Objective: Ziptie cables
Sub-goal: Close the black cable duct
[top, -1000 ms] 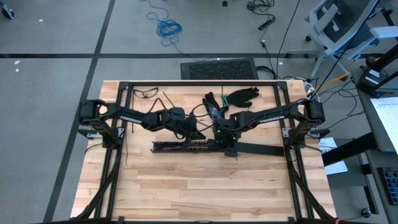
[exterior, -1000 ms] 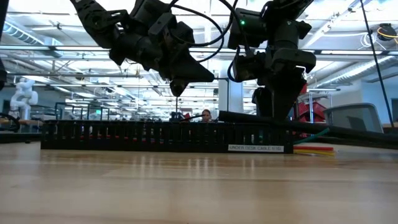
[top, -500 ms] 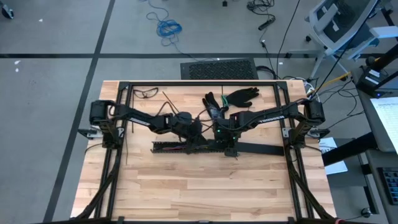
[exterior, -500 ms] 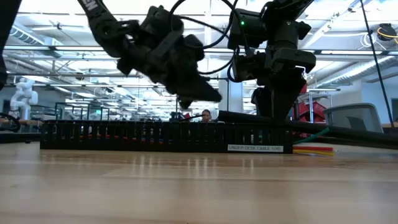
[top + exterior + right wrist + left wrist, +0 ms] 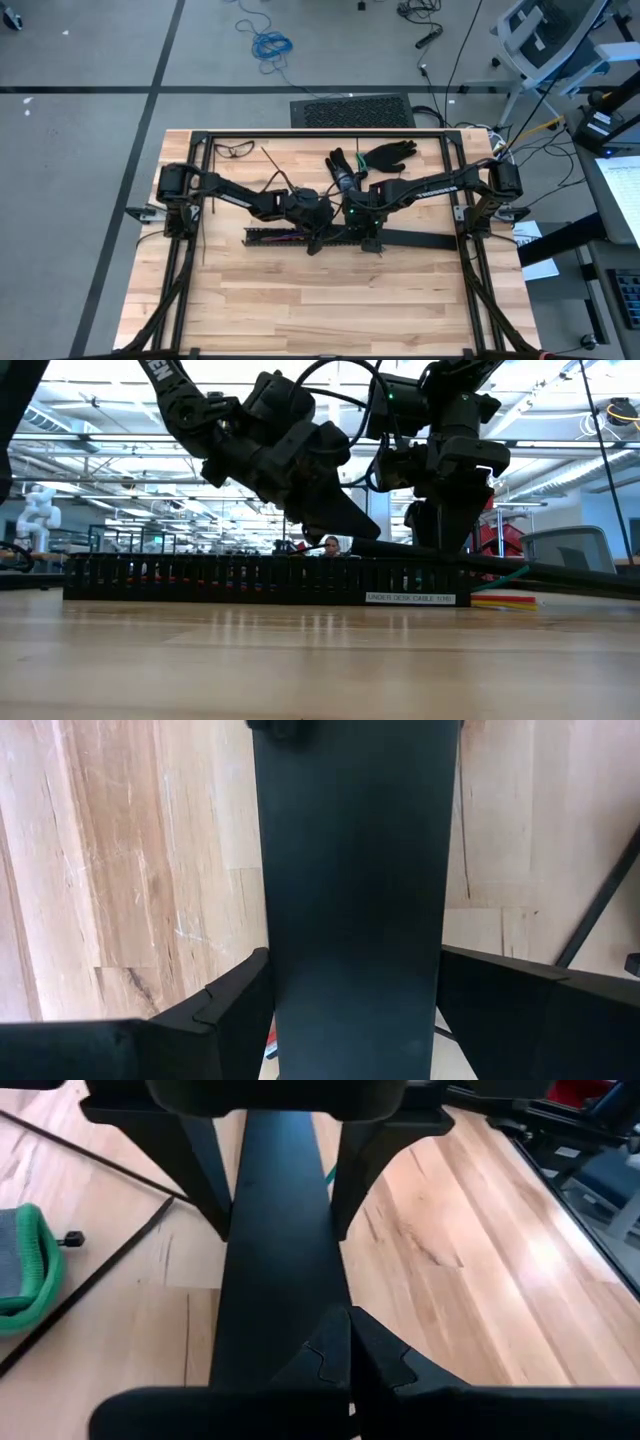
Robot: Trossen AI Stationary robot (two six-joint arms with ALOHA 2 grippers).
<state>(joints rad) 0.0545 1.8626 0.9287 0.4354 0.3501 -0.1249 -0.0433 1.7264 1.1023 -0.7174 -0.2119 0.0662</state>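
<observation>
Rightward my left gripper [image 5: 345,525] swung, fingers closed, meeting the right gripper [image 5: 368,238] clamping the black lid [image 5: 350,900] over the slotted rail [image 5: 250,580] on my wooden table [image 5: 300,300].

A wide, flat black strip [image 5: 352,900] runs lengthwise through the middle of the right wrist view. The right tool [image 5: 352,1010] straddles it: one dark finger [image 5: 215,1010] stands on each side of the strip, with both inner faces against its edges. A small red patch shows at the strip's edge beside one finger. Light wooden desk [image 5: 140,850] lies beneath. A thin dark bar [image 5: 598,905] crosses one corner diagonally.
</observation>
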